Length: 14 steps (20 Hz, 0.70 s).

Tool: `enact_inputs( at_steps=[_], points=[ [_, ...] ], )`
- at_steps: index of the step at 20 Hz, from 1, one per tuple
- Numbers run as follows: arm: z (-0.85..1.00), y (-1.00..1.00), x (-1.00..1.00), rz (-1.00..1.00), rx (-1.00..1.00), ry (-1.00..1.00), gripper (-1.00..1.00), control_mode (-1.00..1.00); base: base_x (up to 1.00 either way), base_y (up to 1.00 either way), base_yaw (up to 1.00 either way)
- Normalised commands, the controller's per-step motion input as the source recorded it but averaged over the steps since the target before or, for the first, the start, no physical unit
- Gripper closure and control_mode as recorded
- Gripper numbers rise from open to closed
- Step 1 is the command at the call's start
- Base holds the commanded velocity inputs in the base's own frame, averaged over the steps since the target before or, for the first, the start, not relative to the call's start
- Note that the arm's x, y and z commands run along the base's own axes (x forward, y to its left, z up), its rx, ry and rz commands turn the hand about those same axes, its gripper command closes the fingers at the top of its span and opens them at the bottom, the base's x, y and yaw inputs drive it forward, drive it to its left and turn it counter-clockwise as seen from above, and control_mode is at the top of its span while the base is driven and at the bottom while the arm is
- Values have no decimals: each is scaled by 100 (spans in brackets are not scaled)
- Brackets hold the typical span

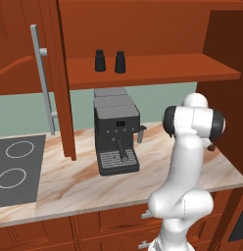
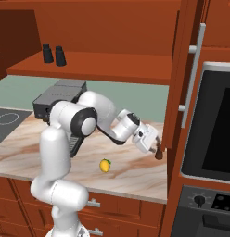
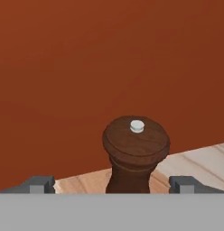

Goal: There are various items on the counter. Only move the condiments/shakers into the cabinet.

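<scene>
Red-brown wood takes up most of the scene: the cabinet point(image 1: 157, 73) hangs above the counter with its door swung open, the grey bar handle point(image 1: 41, 73) showing in the left base view. Below it runs the marbled counter point(image 1: 74, 181), carrying the dark-grey coffee machine point(image 1: 116, 132), which is no part of the job. The arm reaches low and to the robot's right, toward the wooden side panel at the counter's end.

Two black shakers point(image 1: 109, 61) already stand side by side on the cabinet shelf, so by my reading one condiment is left. That is the brown mill point(image 3: 135, 153), upright on the counter close to the panel. The gripper point(image 3: 111, 185) is spread wide and holds nothing, with a finger tip showing on either side of the mill's body. The lemon point(image 2: 105, 165) lies well apart on the open counter (it should stay there).

The risks seem to lie in the approach. The mill is tall and slim, so a finger nudging it off-centre before the jaws close could tip it against the panel. The panel is also near enough that the far finger may scrape it. A grip taken high on the rounded knob top could slip during the lift to the shelf.
</scene>
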Motion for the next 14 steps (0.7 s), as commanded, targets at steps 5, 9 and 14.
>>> enact_inputs(
  at_steps=[5,9,14],
  points=[
    [-8,-34,0,-1,-6,0,-100,-100,0,0,0],
    [-9,-23,0,0,-5,0,-100,-100,0,0,0],
    [-8,-4,-2,0,-4,0,100,-100,0,0,0]
  ],
)
